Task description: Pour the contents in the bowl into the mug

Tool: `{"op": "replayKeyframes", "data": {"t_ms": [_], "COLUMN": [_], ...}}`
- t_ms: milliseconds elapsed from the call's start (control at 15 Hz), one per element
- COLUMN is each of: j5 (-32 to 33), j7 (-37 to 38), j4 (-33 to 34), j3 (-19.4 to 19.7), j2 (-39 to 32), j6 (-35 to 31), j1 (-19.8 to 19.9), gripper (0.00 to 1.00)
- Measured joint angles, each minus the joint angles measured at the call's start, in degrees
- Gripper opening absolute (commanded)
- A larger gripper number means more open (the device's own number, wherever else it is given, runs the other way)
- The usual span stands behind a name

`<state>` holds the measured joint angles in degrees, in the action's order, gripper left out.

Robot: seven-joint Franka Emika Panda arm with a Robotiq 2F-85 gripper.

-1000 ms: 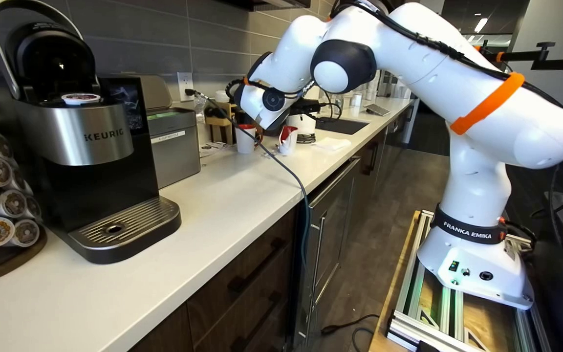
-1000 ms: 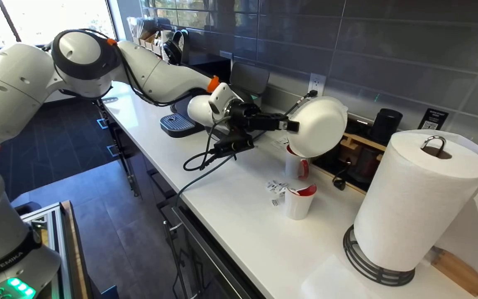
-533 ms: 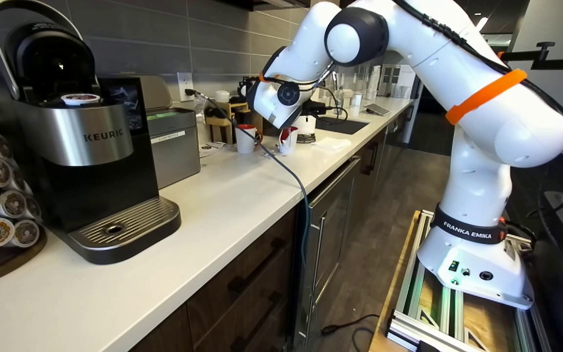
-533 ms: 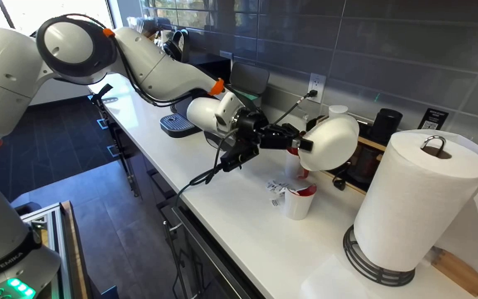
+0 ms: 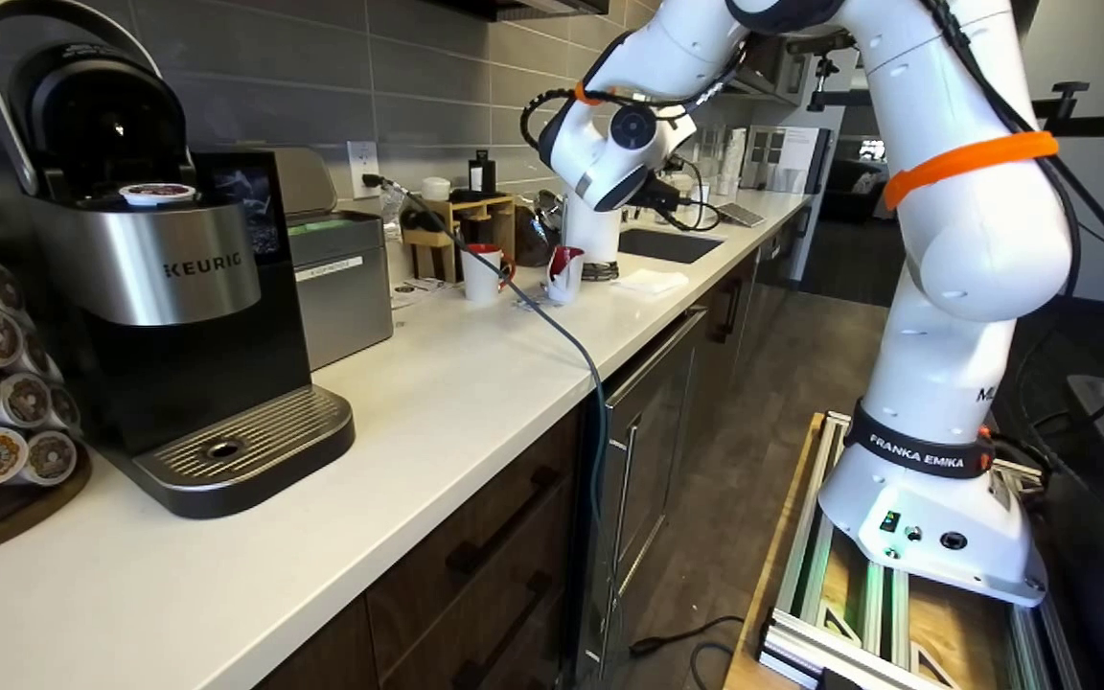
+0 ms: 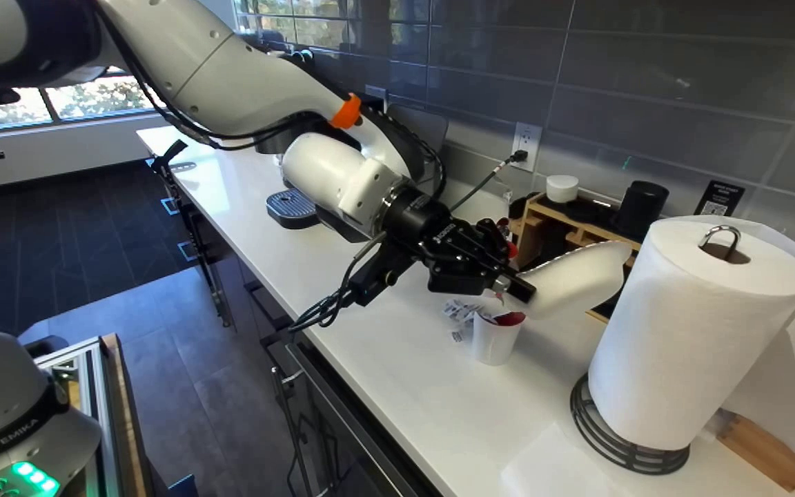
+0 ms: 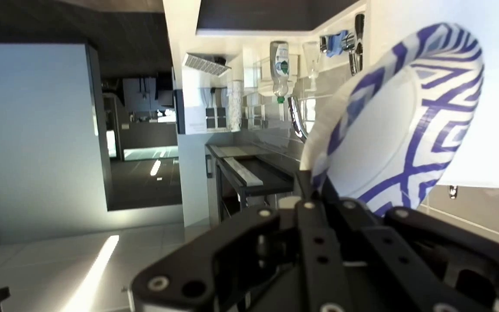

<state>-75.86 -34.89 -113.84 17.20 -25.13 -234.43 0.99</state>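
The pincer [image 6: 516, 284] has swung over toward the paper-towel roll [image 6: 701, 331], and the bowl [image 6: 577, 279] with it: a second ago I could see its round underside, now in an exterior view it shows narrow, nearly edge-on. The arm's elbow [image 5: 787, 13] has climbed partly out of sight in both exterior views, and its wrist [image 5: 600, 168] has cleared the wooden rack [image 5: 502, 230] it partly hid.

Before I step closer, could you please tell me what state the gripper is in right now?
Gripper: closed, holding the blue-patterned white bowl by its rim.
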Motion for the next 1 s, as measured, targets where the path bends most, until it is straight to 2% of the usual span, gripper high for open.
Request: {"op": "replayKeyframes", "data": {"t_ms": [333, 800, 1000], "j5": [1.42, 7.54, 8.04], "j7": [2.78, 3.77, 2.01], "j4": [-7.19, -16.17, -19.67], "j3": [-2.73, -2.57, -2.45], "j2": [8.91, 17.72, 19.66], "j6": [11.83, 33.34, 42.55], "j1": [3.76, 6.32, 7.27], "gripper": [0.01, 0.01, 0.01]}}
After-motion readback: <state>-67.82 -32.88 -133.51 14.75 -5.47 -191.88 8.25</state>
